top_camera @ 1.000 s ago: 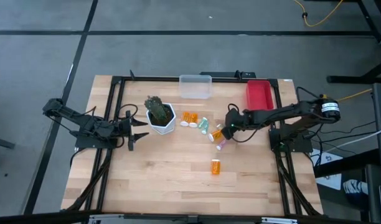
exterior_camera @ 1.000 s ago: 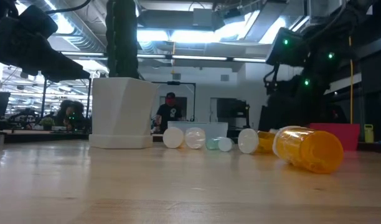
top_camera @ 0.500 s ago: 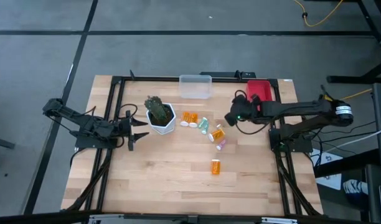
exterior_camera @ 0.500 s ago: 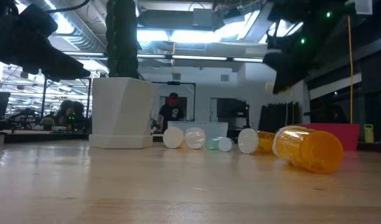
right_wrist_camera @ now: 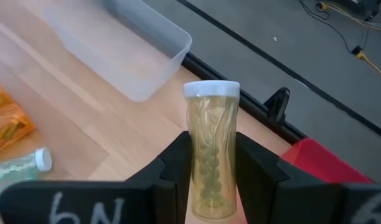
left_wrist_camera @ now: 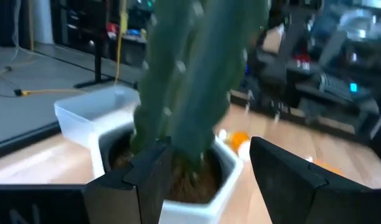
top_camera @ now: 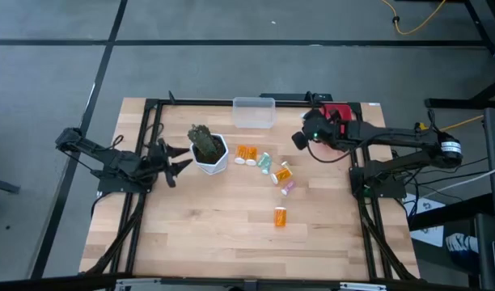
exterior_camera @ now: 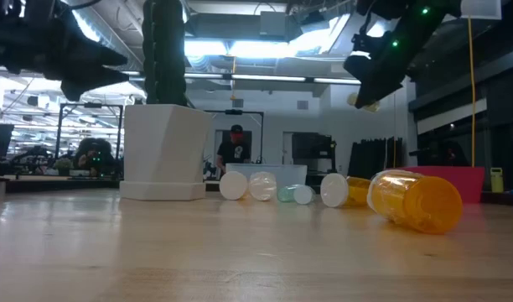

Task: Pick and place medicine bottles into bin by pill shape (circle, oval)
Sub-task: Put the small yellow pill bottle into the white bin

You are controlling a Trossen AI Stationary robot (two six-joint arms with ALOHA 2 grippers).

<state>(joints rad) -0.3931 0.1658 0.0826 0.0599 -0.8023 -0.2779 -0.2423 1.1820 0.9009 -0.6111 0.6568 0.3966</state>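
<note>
My right gripper (top_camera: pixel 300 139) hangs in the air near the red bin (top_camera: pixel 338 121), shut on a pale yellow-green medicine bottle (right_wrist_camera: pixel 210 149) with a white cap (right_wrist_camera: pixel 211 90). Several more medicine bottles lie on their sides at mid-table: orange ones (top_camera: pixel 246 152) (top_camera: pixel 282 173) (top_camera: pixel 280 216), a teal one (top_camera: pixel 265 162) and a pink one (top_camera: pixel 287 187). My left gripper (top_camera: pixel 179 153) stands open and level beside the white pot with the cactus (top_camera: pixel 208 149), touching nothing. My right gripper pinches the bottle's body (right_wrist_camera: pixel 198 168) between its two fingers, one on each side. The bottle lies across the fingers, its cap end sticking out past their upper edges. The fingers slant down from the table's right side. The bottle is lifted clear of the table (exterior_camera: pixel 367 101).
A clear bin (top_camera: pixel 254 111) stands at the far edge in the middle, with the red bin to its right. The white pot with the cactus (left_wrist_camera: pixel 178 180) stands right in front of my left gripper's fingers. Bare wood lies toward the near edge (top_camera: pixel 215 234).
My right gripper has risen from the cluster of bottles and gone toward the far edge and the red bin, carrying the pale bottle clear of the table. My left gripper has turned a little where it stands beside the pot.
</note>
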